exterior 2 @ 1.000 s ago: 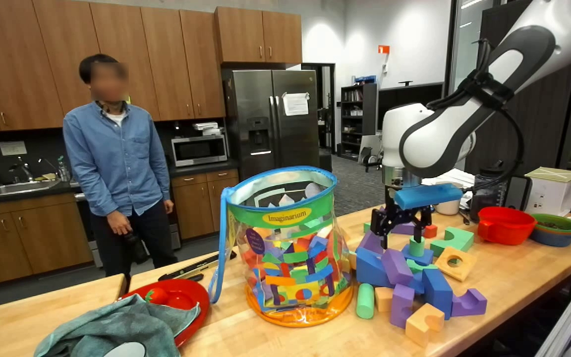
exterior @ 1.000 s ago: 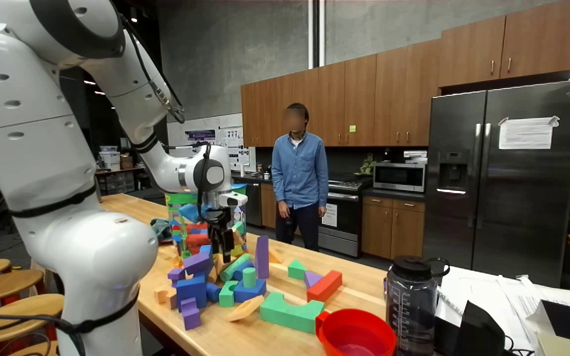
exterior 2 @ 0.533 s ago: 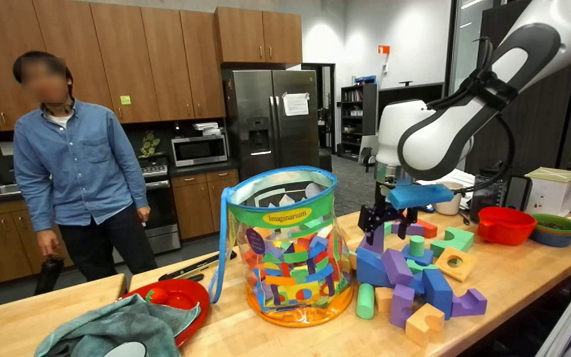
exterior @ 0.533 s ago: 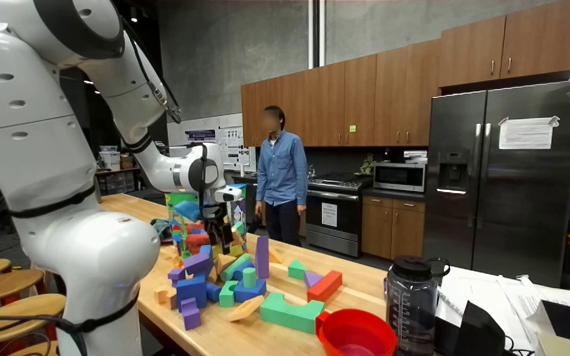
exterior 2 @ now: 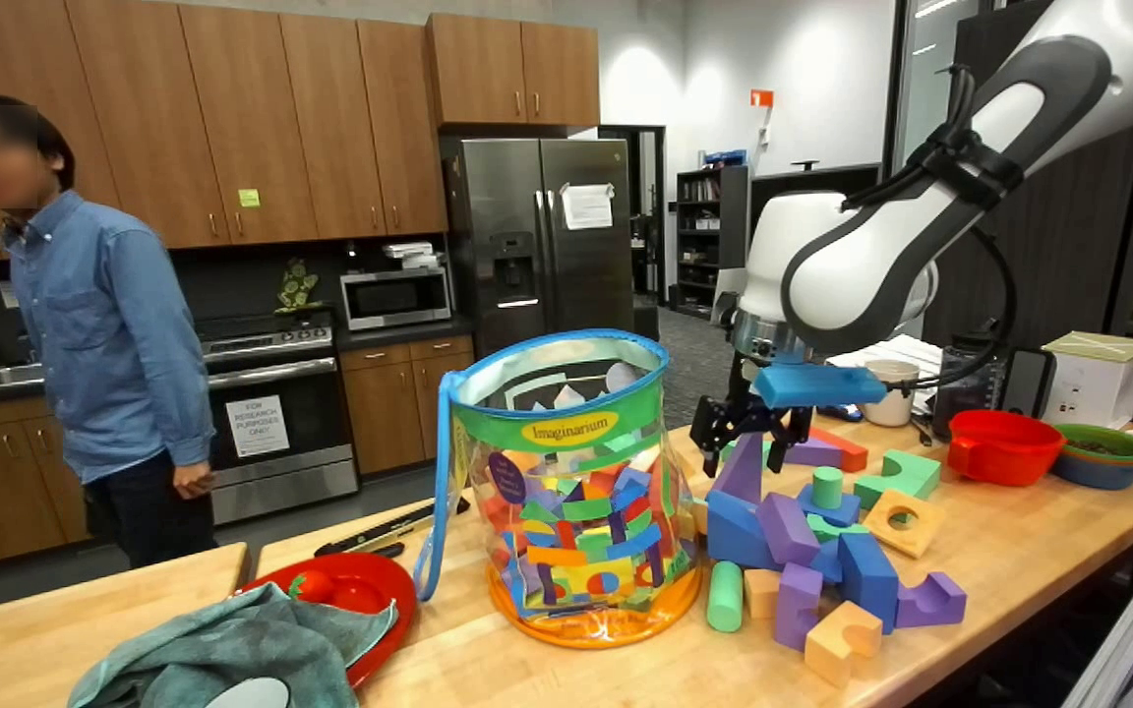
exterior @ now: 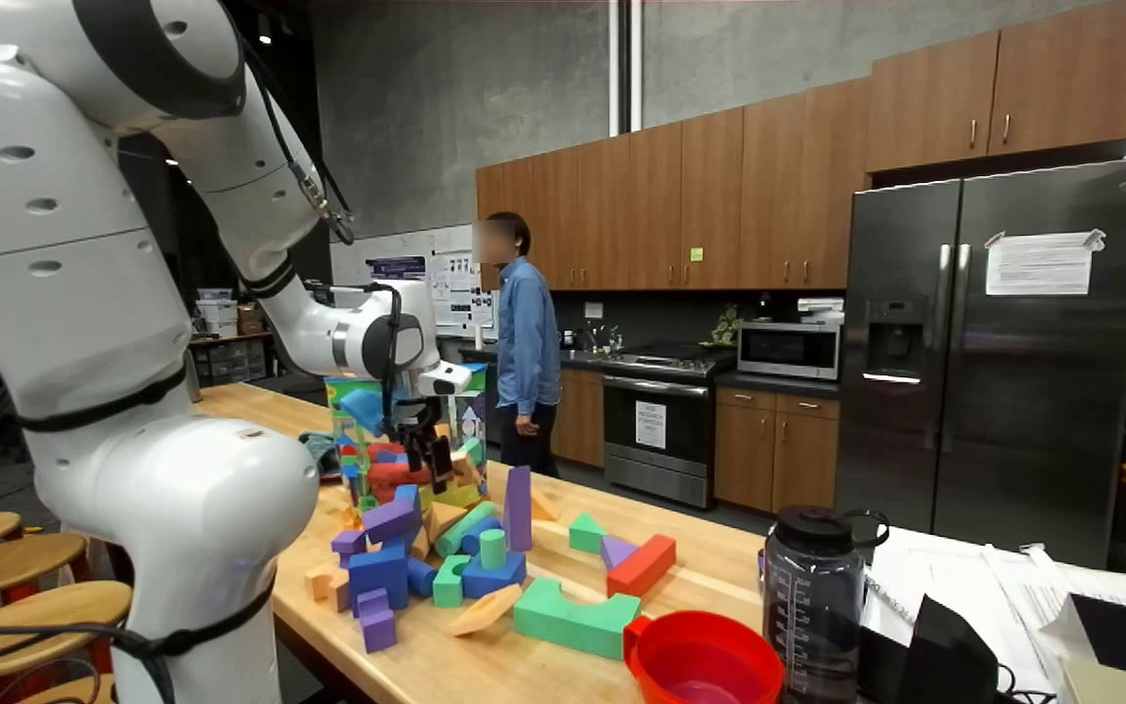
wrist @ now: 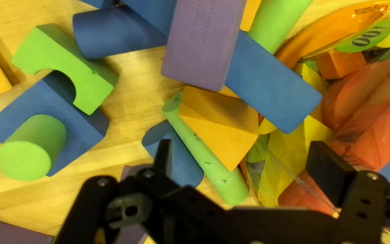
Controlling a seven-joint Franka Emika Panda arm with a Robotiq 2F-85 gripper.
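- Wooden table (exterior 2: 527,678) in a kitchen, with brown cabinets (exterior 2: 242,113) and a steel fridge (exterior 2: 542,246) behind.
- On it, as the wrist view shows, an orange block (wrist: 223,127) overlaps a green cylinder (wrist: 217,173), with a blue cylinder (wrist: 185,166) just beside.
- Above them hangs the tool (exterior 2: 744,460), fingers spread wide — nothing in its grip.
- Step in hand, as I judge it: lining up, before any grasp. Taking the orange block would call for squaring the fingers to its sides, then a straight drop — and care over the clear bag (exterior 2: 645,405).
- That bag, just beside the orange block, holds many more blocks; a loose pile (exterior 2: 788,531) lies near it.
- Farther out: a red cup (exterior 2: 1004,457) past the pile; a red plate (exterior 2: 367,588), partly under a grey-green towel (exterior 2: 203,639), across the bag; a person (exterior 2: 114,334) in blue beyond the table.
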